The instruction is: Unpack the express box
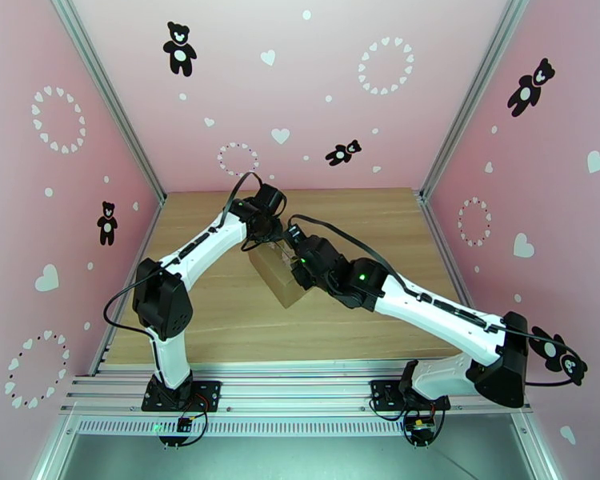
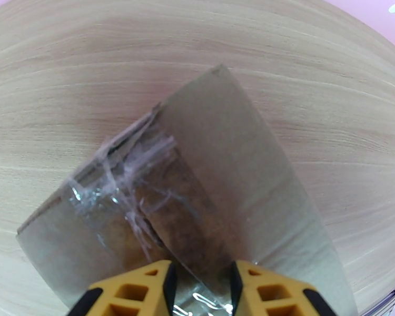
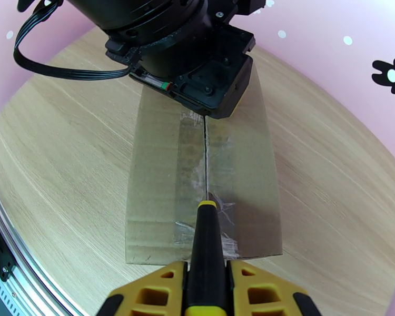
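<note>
- The box (image 1: 274, 275) sits near the middle of the table (image 1: 220, 322), turned at an angle to the table edges, top face up, with both arms meeting over it.
- Clear tape (image 3: 189, 154) runs along its top seam. From the right wrist I see a thin dark slit along that seam, and the tape looks wrinkled and torn near the box's near end.
- The knife (image 3: 207, 243) lies along the seam line, its yellow collar and tip resting on the near end of the slit.
- My right gripper (image 3: 207, 296) is clamped on the knife's black handle, a yellow finger tight on each side.
- My left gripper (image 2: 200, 290) is over the far end of the box. Its jaws stand a little apart, and the taped strip shows in the gap.
- From that camera I can't tell whether the left fingers actually press on the cardboard or sit just above it.
- From the right wrist, the left gripper's black body covers the far end of the seam.
</note>
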You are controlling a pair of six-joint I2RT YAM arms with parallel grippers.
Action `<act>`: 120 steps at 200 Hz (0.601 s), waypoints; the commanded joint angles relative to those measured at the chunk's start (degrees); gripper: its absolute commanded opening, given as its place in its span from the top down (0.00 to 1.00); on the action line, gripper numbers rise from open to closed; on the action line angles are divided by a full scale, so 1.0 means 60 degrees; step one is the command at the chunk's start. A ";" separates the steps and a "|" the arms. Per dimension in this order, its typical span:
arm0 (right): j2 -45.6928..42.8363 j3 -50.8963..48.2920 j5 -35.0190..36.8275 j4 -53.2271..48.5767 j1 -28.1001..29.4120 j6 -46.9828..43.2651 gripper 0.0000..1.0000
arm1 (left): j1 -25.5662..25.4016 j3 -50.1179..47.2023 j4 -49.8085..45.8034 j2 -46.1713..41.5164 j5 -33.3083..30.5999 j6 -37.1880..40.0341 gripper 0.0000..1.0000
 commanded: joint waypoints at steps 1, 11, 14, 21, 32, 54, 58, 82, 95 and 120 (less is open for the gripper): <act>-0.0434 -0.0361 -0.0041 -0.0909 0.0124 0.0283 1.00 | 0.0188 -0.0191 -0.0682 0.0669 -0.0392 -0.0186 0.64; -0.0436 -0.0442 -0.0043 -0.0925 0.0129 0.0329 1.00 | 0.0194 -0.0206 -0.0668 0.0680 -0.0407 -0.0215 0.64; -0.0437 -0.0455 -0.0049 -0.0929 0.0133 0.0329 1.00 | 0.0193 -0.0198 -0.0664 0.0687 -0.0409 -0.0216 0.64; -0.0456 -0.0466 -0.0042 -0.0967 0.0133 0.0345 1.00 | 0.0187 -0.0191 -0.0664 0.0695 -0.0407 -0.0241 0.64; -0.0487 -0.0447 -0.0024 -0.1034 0.0130 0.0346 1.00 | 0.0184 -0.0191 -0.0663 0.0708 -0.0420 -0.0256 0.64; -0.0627 -0.0418 0.0059 -0.1093 0.0144 0.0302 1.00 | 0.0211 -0.0191 -0.0664 0.0771 -0.0436 -0.0301 0.64; -0.0647 -0.0409 0.0082 -0.1100 0.0135 0.0288 1.00 | 0.0217 -0.0204 -0.0666 0.0766 -0.0450 -0.0317 0.64; -0.0685 -0.0377 0.0148 -0.1223 0.0141 0.0272 1.00 | 0.0253 -0.0221 -0.0606 0.0789 -0.0382 -0.0378 0.64; -0.0730 -0.0381 0.0130 -0.1266 0.0141 0.0287 1.00 | 0.0260 -0.0178 -0.0642 0.0830 -0.0393 -0.0381 0.64; -0.0783 -0.0416 0.0115 -0.1322 0.0135 0.0330 1.00 | 0.0273 -0.0147 -0.0652 0.0876 -0.0408 -0.0406 0.65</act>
